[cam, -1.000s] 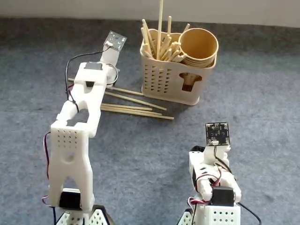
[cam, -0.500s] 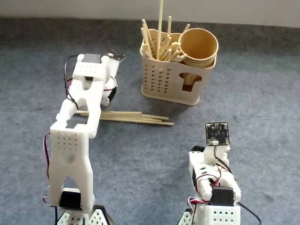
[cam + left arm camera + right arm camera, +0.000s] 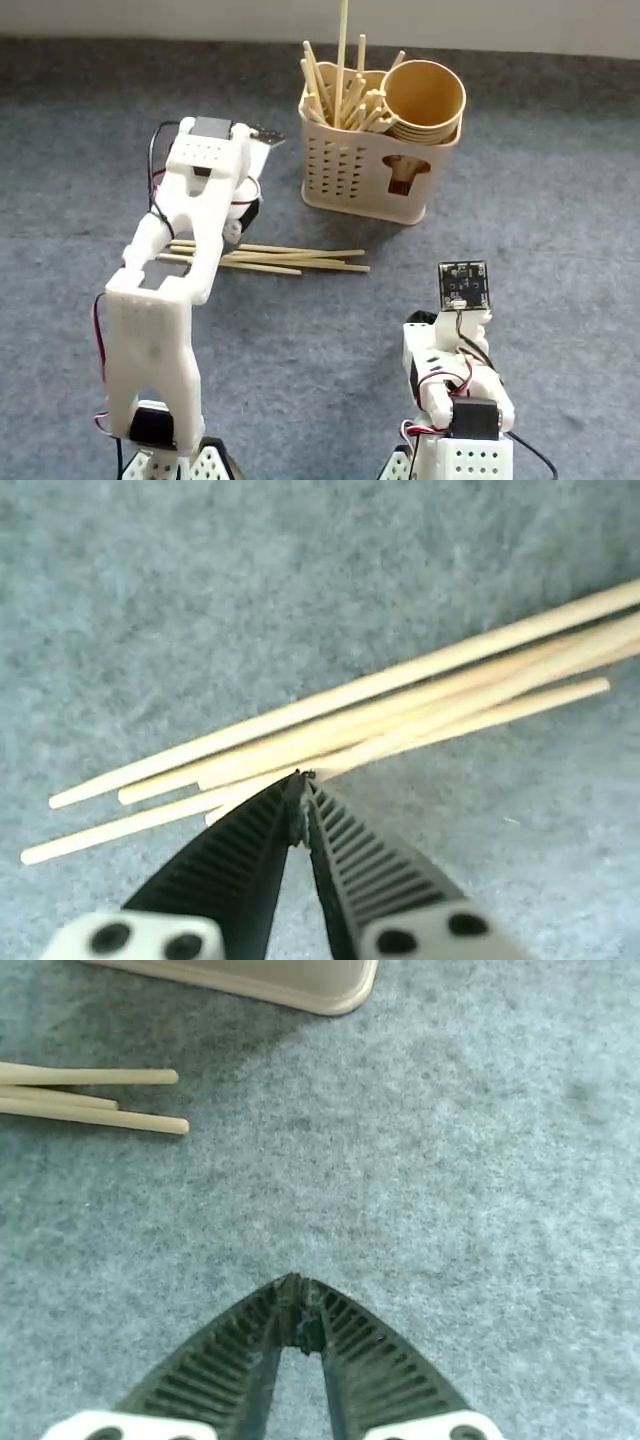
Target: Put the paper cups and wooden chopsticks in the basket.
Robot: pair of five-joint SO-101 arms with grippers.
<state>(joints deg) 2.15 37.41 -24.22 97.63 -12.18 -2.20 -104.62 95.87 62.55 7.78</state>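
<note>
Since my right gripper (image 3: pixel 298 1305) sits close to my base with its two fingers pressed together and nothing in them, I think it has no part in this step. It hangs over the carpet (image 3: pixel 480 1160), apart from the ends of the sticks.

A bit farther out is my left gripper (image 3: pixel 302 780). Its fingers are closed, tip on tip, and they hold nothing. The tips are down right at the edge of the loose chopsticks (image 3: pixel 400 705). These lie flat on the carpet in a thin bunch, side by side, and some cross a little.

I think the job now is to pick these up. To do it well, I need to open my left fingers first, just wide enough to go round one or two sticks. I should come down near the middle of a stick, not its end, so it does not tip. My fingers should go across the stick, not along it. Thin round sticks may roll, so I should squeeze slowly.

Farthest away stands the basket (image 3: pixel 345 170). The paper cups (image 3: pixel 425 95) are already in it, stacked, beside the standing chopsticks (image 3: pixel 345 100). It looks full, so I should lift high and aim for the stick side.
</note>
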